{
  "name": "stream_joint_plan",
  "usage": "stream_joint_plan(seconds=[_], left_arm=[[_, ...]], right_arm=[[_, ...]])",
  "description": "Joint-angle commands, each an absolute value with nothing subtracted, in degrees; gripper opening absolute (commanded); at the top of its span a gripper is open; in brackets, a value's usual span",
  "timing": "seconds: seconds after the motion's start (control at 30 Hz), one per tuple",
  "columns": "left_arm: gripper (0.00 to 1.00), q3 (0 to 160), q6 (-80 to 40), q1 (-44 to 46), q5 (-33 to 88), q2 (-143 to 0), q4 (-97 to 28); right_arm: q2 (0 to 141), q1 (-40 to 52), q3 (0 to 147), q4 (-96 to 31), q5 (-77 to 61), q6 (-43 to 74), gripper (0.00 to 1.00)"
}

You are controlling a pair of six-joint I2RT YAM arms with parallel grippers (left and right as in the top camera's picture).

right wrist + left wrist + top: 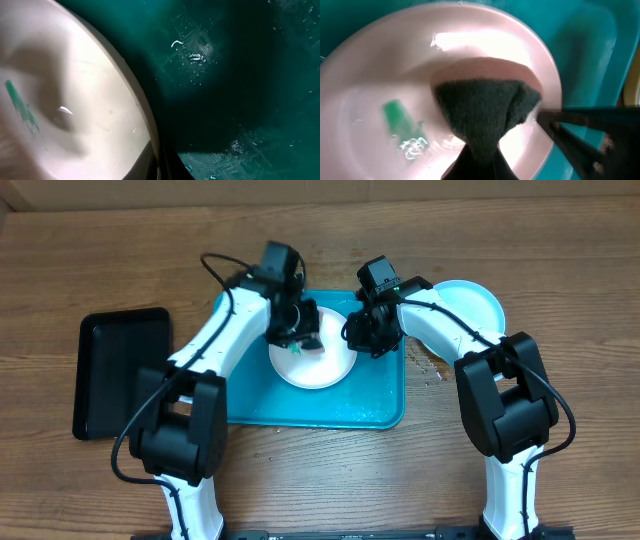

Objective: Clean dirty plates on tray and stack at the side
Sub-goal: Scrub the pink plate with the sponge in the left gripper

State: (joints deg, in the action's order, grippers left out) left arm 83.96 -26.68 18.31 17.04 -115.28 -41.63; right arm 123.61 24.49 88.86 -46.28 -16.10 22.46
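The white plate (pixel 318 367) lies on the turquoise tray (pixel 370 405). It has a green smear (pixel 395 115), which also shows in the right wrist view (pixel 20 107). My left gripper (pixel 296 332) is shut on a dark scrubbing cloth (pixel 485 110) and presses it onto the plate's inside (pixel 380 65). My right gripper (pixel 368 338) is shut on the plate's right rim (pixel 150 135). Its fingers show in the left wrist view (pixel 580 137). The light blue plate (pixel 472 305) lies on the table, right of the tray. The yellow-green plate is out of view.
A smaller black tray (pixel 120 370) lies on the table to the left of the turquoise tray. The turquoise tray's floor (pixel 225 75) is wet with droplets. Small crumbs (pixel 435 370) lie on the wood to the right of the tray.
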Motion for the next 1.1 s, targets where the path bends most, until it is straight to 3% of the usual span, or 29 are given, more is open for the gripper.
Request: stream_joint_plan(seconds=[0.0,0.07,0.17,0.47,0.6,0.83,1.07], left_arm=[[0.04,79.44,-31.53,19.75,16.53,-114.1,-37.3],[0.04,78.04,-31.77,20.16,15.53,-114.1,-36.69],[0.04,76.4,-31.73,20.12,1.91,-114.1,-37.15],[0.04,75.16,-23.7,16.14,-16.14,-113.86,-41.91],[0.04,80.66,-23.77,14.04,-13.8,-113.75,-45.69],[0.04,85.32,-24.23,14.46,16.64,-114.15,-41.15],[0.04,82.94,-24.84,20.01,18.39,-118.85,-39.2]], right_arm=[[123.46,24.75,88.53,-46.13,-15.05,22.98,0.05],[123.46,24.75,88.53,-46.13,-15.03,22.96,0.05],[123.46,24.75,88.53,-46.35,-15.05,22.96,0.05],[123.46,24.75,88.51,-49.08,-13.82,22.52,0.05],[123.46,24.75,88.51,-49.6,-12.69,22.55,0.04],[123.46,24.75,88.51,-49.12,-12.71,22.57,0.05],[123.46,24.75,88.51,-48.93,-12.71,22.57,0.04]])
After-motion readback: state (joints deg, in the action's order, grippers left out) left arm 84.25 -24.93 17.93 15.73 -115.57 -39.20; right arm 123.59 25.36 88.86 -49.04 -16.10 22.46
